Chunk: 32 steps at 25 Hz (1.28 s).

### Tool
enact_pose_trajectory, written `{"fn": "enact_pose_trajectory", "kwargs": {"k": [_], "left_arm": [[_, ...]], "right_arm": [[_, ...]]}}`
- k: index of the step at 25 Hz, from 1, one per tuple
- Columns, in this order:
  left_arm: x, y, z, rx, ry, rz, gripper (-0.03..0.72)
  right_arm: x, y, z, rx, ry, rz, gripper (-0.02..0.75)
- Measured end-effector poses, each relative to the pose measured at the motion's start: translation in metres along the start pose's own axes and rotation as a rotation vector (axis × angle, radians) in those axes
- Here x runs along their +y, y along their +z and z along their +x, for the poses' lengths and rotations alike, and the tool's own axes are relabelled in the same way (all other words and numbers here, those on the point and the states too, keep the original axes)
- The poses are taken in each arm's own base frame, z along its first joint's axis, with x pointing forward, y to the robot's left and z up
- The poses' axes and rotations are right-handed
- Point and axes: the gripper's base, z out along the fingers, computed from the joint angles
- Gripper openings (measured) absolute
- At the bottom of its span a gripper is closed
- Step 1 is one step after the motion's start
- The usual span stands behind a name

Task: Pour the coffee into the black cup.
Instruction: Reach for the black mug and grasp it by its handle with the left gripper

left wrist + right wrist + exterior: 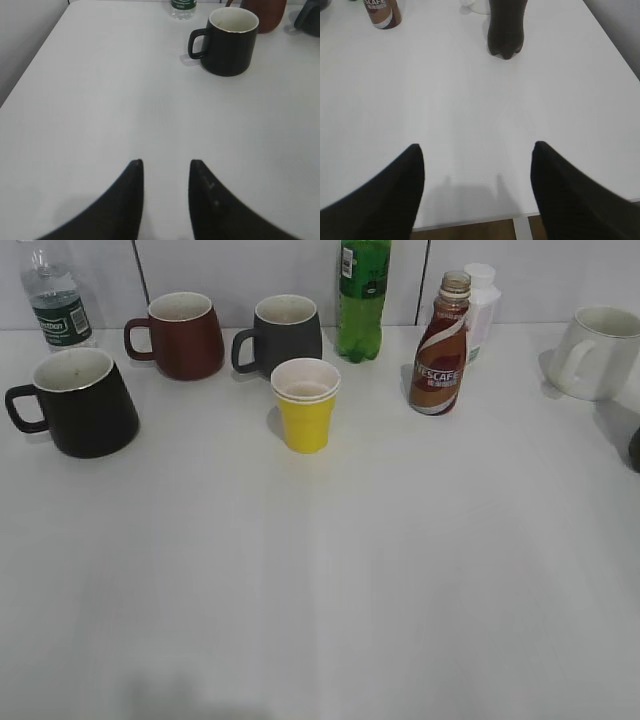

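The coffee bottle point(440, 350), brown with a white swirl and NESCAFE label, stands at the back right of centre; its base shows at the top left of the right wrist view point(381, 13). The black cup point(82, 400) stands at the left, handle to the left, off-white inside; it also shows in the left wrist view point(227, 40). My left gripper point(166, 162) is open and empty, well short of the cup. My right gripper point(477, 147) is open wide and empty near the table's front edge. Neither gripper shows in the exterior view.
A maroon mug point(180, 335), dark grey mug point(283, 335), green soda bottle point(362, 298), yellow paper cup point(305, 405), water bottle point(55, 295), white bottle point(482, 305) and white mug point(598, 352) stand along the back. A dark bottle point(505, 27) stands ahead of the right gripper.
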Motion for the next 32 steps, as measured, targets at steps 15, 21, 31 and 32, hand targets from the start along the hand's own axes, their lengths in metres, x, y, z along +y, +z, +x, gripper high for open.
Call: {"fn": "enact_pose_trajectory", "kwargs": {"k": [15, 21, 31, 32], "left_arm": [[-0.001, 0.009, -0.005, 0.053, 0.006, -0.003, 0.307], [-0.002, 0.018, -0.009, 0.117, 0.012, -0.006, 0.419], [-0.005, 0.038, -0.036, 0.132, 0.059, 0.003, 0.428], [-0.006, 0.041, -0.039, 0.118, 0.061, 0.005, 0.428]], "right_arm": [[0.0, 0.0, 0.0, 0.0, 0.0, 0.0, 0.525], [0.0, 0.0, 0.0, 0.0, 0.0, 0.0, 0.525], [0.0, 0.0, 0.0, 0.0, 0.0, 0.0, 0.525], [0.0, 0.0, 0.0, 0.0, 0.0, 0.0, 0.525]]}}
